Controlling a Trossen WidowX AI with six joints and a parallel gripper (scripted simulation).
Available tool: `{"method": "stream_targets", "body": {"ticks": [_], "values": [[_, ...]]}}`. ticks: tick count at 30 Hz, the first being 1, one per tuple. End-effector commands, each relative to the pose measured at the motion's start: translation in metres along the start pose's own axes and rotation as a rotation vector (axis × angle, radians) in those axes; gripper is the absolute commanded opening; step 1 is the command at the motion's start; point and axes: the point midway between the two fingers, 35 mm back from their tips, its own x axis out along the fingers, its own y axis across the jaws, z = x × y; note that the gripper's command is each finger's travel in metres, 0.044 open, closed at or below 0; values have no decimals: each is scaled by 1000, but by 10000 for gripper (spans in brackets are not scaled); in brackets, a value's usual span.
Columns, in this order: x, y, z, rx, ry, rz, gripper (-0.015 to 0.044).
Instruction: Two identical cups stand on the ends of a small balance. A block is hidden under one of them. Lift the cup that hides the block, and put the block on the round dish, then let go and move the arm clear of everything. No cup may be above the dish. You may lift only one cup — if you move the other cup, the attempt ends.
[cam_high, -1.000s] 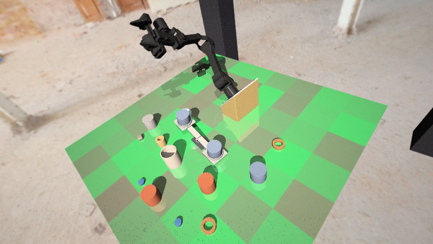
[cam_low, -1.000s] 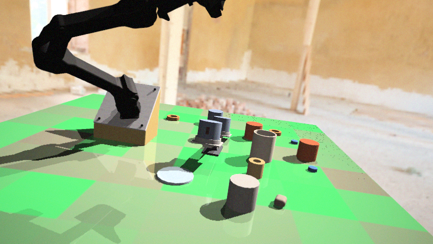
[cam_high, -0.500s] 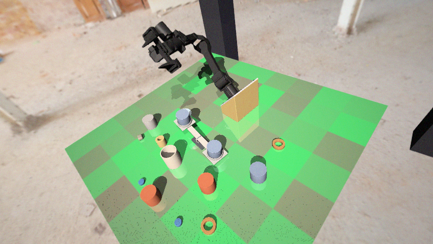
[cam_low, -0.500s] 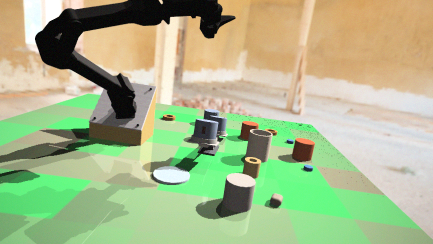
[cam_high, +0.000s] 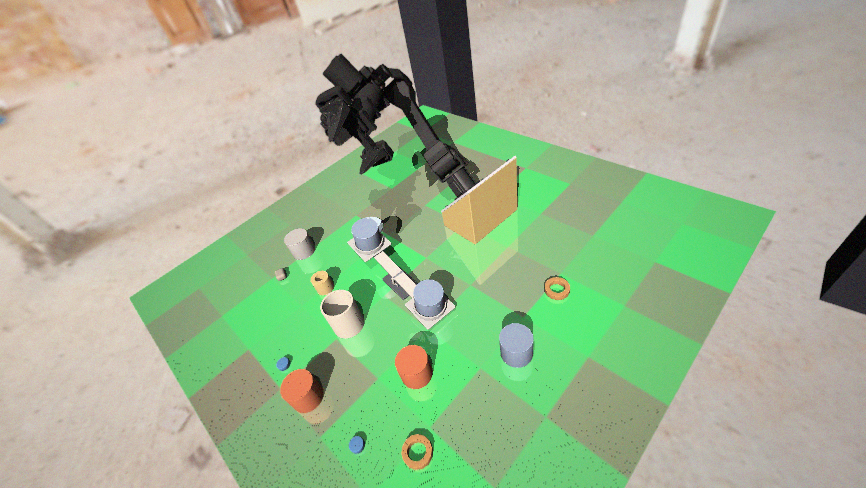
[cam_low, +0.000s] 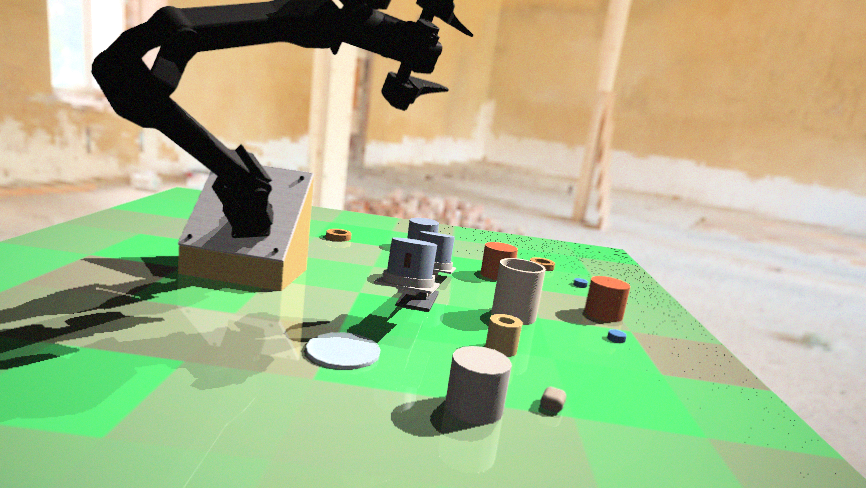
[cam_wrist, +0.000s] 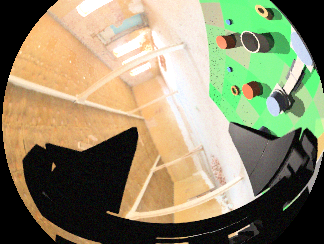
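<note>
From my remote station I see a smooth, pale round dish (cam_high: 379, 223) (cam_low: 343, 350), then the balance (cam_high: 390, 264) (cam_low: 418, 287) (cam_wrist: 295, 75) bearing matte blue-grey cups on both ends, wide-open empty jaws above, a glossy green-and-brown chequered table (cam_high: 581, 321) (cam_low: 199, 451) (cam_wrist: 216, 100), and flaking ochre plaster walls (cam_low: 545, 90).

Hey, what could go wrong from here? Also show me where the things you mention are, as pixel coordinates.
Possibly three things. The balance's (cam_high: 393, 267) (cam_low: 418, 301) (cam_wrist: 294, 76) tilt is hard to read, so the wrong cup might get lifted. Both cups ride one beam, so a bump on one could shift the other. The dish (cam_low: 343, 350) sits close to one end, so a lifted cup might end up over it.
</note>
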Motion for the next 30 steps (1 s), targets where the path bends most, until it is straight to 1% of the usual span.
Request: {"method": "stream_targets", "body": {"ticks": [1,14,30], "values": [[8,-25,-12,-73,-5,-104,440],[10,-92,-37,-347,-33,-386,440],[-9,-155,-44,-763,-88,-683,440]]}}
